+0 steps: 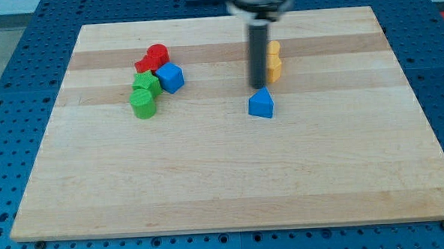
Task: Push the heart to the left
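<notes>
Yellow heart [274, 61] lies at the view's top, partly hidden behind my tip [259, 86]. Tip touches or nearly touches its left flank; cannot tell. No fingers on this rig. Push leftward apparently unstarted; tip needs the heart's right side.

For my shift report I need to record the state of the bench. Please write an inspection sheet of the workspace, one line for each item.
Surface: wooden board, flat, on a blue perforated table.
Job's things: yellow block, partly hidden behind the rod, shape unclear; it may be the heart.
Clutter: blue block just below my tip; at the view's left a cluster of red blocks, blue cube and green blocks.
Pincer: none; my tip is beside the yellow block, on its left in the view.
Cables: nothing seen.
Surroundings: grey at the top left corner beyond the table, grey and red at the top right.
</notes>
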